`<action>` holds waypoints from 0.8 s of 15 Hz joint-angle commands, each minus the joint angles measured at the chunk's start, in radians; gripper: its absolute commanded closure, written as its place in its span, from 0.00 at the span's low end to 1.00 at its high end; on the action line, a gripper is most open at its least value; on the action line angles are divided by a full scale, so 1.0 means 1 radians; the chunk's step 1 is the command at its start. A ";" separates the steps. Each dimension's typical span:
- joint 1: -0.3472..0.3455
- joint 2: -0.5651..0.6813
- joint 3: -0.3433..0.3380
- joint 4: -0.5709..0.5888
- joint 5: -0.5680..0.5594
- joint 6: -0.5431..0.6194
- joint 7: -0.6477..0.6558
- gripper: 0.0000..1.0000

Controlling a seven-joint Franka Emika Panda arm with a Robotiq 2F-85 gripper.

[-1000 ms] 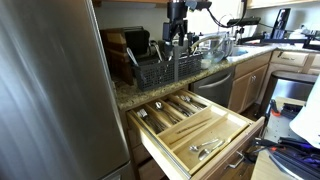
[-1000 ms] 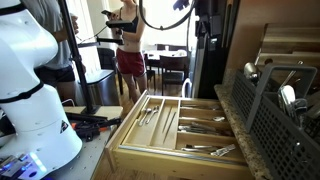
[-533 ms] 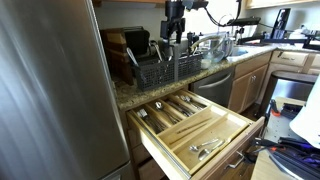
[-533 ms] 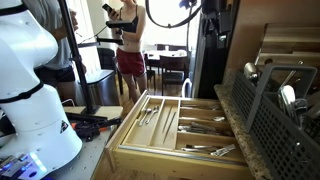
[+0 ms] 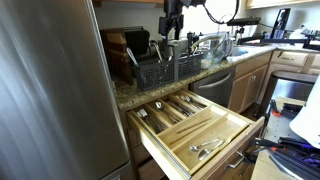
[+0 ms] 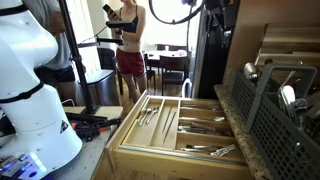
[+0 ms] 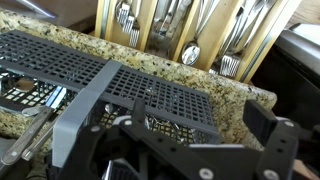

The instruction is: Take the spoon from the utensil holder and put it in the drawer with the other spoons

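Starting at the gripper [image 5: 173, 33]: hanging straight over the utensil holder [image 5: 160, 68], fingers [image 7: 88, 115] spread well apart in the wrist view, nothing pinched between them. Crept upward a bit compared with a second ago, with rather more sideways drift than climb. Nothing else in the scene budged, except the people in the background.

Directly underneath, down in the holder: what looks like the spoon [image 6: 287, 96], silvery, poking up among the dark utensils [image 6: 252, 72]. Hard to say from the wrist view which handle is which.

Further down and out past the granite countertop [image 7: 150, 65]: the drawer [image 5: 232, 128], pulled wide open, with the other spoons [image 7: 192, 52] lying in their wooden slot.

So probably no grab yet. Empty-handed and climbing reads like a re-aim, not a carry. Still needs a drop back down onto that handle before heading drawer-ward.
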 commanded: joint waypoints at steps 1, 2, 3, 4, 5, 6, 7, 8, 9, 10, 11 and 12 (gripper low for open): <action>0.008 0.001 -0.008 0.002 -0.001 -0.002 0.000 0.00; 0.008 0.002 -0.008 0.002 -0.001 -0.002 0.000 0.00; 0.008 0.002 -0.008 0.002 -0.001 -0.002 0.000 0.00; 0.010 -0.003 -0.005 -0.017 -0.001 0.006 0.017 0.00; 0.011 0.000 -0.005 -0.019 0.006 0.007 0.017 0.00; 0.009 0.007 -0.005 -0.025 -0.004 0.015 0.029 0.00; 0.009 0.009 -0.005 -0.028 -0.006 0.016 0.034 0.00; 0.008 0.012 -0.006 -0.030 -0.009 0.019 0.038 0.00; 0.009 0.016 -0.006 -0.031 -0.013 0.021 0.042 0.00; 0.009 0.022 -0.007 -0.029 -0.016 0.021 0.046 0.00; 0.009 0.028 -0.008 -0.027 -0.020 0.023 0.049 0.00; 0.009 0.032 -0.009 -0.025 -0.024 0.026 0.053 0.00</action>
